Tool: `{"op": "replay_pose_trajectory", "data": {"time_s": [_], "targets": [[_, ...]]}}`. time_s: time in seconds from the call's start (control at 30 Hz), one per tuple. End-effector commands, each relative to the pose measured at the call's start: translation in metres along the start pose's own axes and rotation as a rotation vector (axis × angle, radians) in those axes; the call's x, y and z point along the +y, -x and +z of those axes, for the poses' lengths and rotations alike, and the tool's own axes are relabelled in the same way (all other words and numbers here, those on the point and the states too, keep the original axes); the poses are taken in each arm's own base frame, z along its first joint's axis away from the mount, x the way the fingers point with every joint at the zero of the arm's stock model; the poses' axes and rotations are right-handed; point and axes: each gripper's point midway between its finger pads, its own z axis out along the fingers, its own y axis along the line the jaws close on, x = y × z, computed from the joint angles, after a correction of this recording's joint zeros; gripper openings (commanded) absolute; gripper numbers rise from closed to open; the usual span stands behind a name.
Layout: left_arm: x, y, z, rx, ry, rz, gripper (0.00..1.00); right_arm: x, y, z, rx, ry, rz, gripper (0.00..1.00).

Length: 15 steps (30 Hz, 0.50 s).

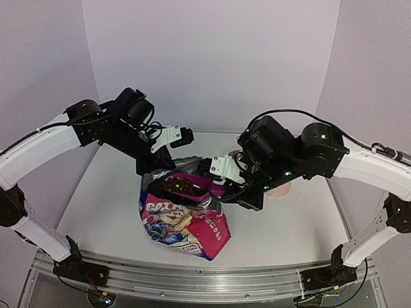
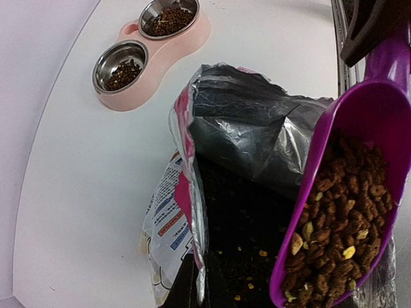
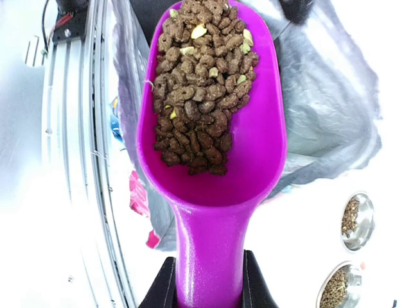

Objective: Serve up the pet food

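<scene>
The magenta plastic scoop [image 3: 212, 160] carries a heap of small dark brown kibble pellets [image 3: 199, 90], with a few pale pieces among them. The heap fills the front part and the part near the handle is bare. The right hand [image 3: 209, 292] is closed on the scoop's handle, one black finger on each side, at the bottom edge of the right wrist view.

Below the scoop, the glossy pink, blue and white pouch [image 1: 186, 228] is open. Its silver lining shows and more kibble lies dark inside. The pink double-bowl feeder [image 2: 160, 54] sits on the white tabletop [image 2: 90, 192] at the upper left of the left wrist view, well apart from the pouch. Both steel bowls [image 2: 120, 64] hold some kibble, and the upper one holds more.

The left hand [image 1: 153, 168] is closed on the pouch's upper rim, but its fingers are hard to make out against the dark foil. The upper bowl is cut off by the frame edge. In the top view the feeder is almost hidden behind the right arm.

In the top view the loaded scoop lies nearly level. Its long axis runs left to right, with the open end to the left and the handle to the right. The pouch's mouth points up in the frame and its bottom points to the lower right.
</scene>
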Motion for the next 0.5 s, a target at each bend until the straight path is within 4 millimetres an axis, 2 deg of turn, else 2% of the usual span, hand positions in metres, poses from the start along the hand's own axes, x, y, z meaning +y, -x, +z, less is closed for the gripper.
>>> {"op": "replay_pose_trajectory", "data": {"time_s": [0.0,0.13,0.27,0.47], "targets": [[0.017,0.037,-0.018,-0.108,0.072,0.011,0.00,-0.002,-0.001,-0.022,-0.049,-0.010,0.039,0.00],[0.018,0.039,-0.020,-0.110,0.071,-0.005,0.00,-0.001,-0.005,-0.031,-0.048,-0.010,0.042,0.00],[0.023,0.037,-0.017,-0.097,0.093,0.004,0.00,-0.004,-0.001,-0.042,-0.059,-0.020,0.046,0.00],[0.034,0.026,-0.010,-0.064,0.126,0.005,0.00,-0.014,0.000,-0.060,-0.056,-0.064,0.073,0.00]]}}
